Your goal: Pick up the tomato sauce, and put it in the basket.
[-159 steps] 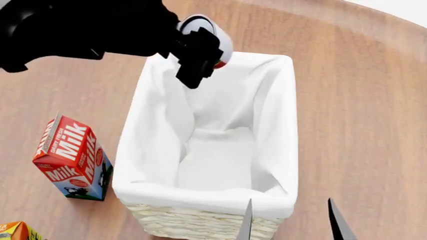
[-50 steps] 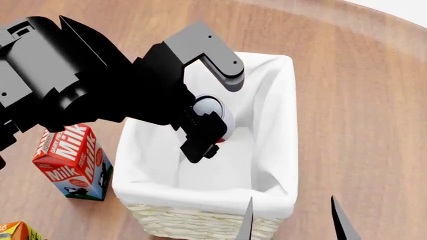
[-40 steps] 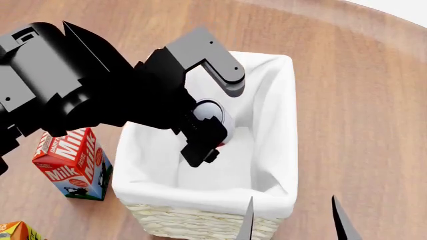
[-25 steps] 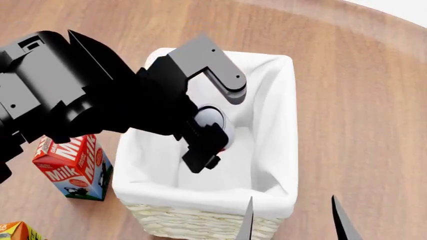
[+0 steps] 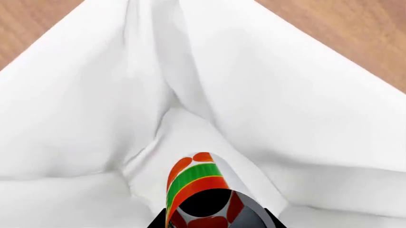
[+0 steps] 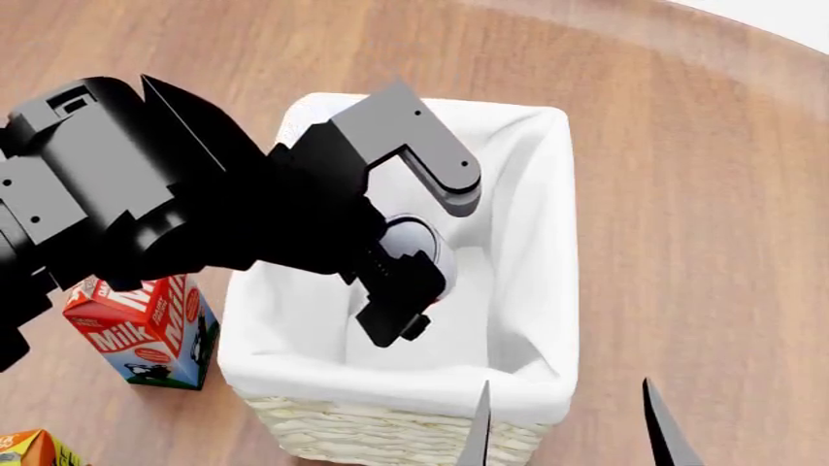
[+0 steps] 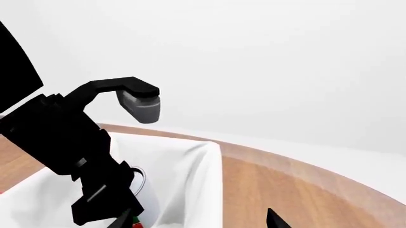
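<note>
The left gripper (image 6: pixel 404 277) gripped the tomato sauce (image 6: pixel 417 250) at the centre of the head view, held down inside the basket (image 6: pixel 388 422) above its white cloth — the placing step. Next came a judged move — lower, then let go. The right gripper (image 6: pixel 568 432), lower right, stood open and empty.

The left gripper (image 6: pixel 412 282) hid most of the tomato sauce (image 6: pixel 425 254) in the head view. The left arm covered the milk carton's (image 6: pixel 155 325) top, and the picture's near edge cut off the right gripper (image 6: pixel 566 427), so its jaws could not be judged.
</note>
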